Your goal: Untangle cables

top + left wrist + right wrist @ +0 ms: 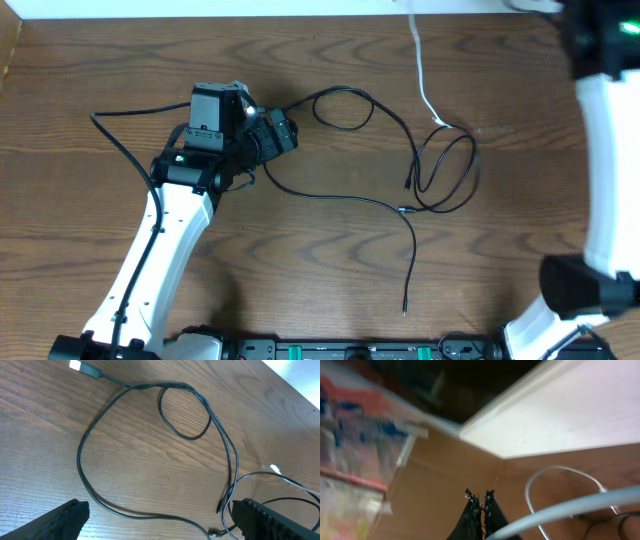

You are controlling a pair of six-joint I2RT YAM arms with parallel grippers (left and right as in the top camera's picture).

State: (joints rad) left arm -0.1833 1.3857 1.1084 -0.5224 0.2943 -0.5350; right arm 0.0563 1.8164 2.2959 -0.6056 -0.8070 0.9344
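Two thin black cables (345, 105) lie tangled on the wooden table. One loops near my left gripper (272, 135) and coils at the right (450, 175). The other (410, 250) trails towards the front edge. A white cable (425, 75) runs from the back edge into the right coil. In the left wrist view the black loop (185, 410) and a plug (80, 366) show, and my left gripper (160, 522) is open above a black strand. My right gripper (481, 497) is raised and shut, with a blurred white cable (580, 505) passing in front of it.
The right arm (605, 150) stands along the table's right side. A white wall or board (570, 415) borders the table's back edge. The left arm's own thick black wire (125, 125) arcs to the left of it.
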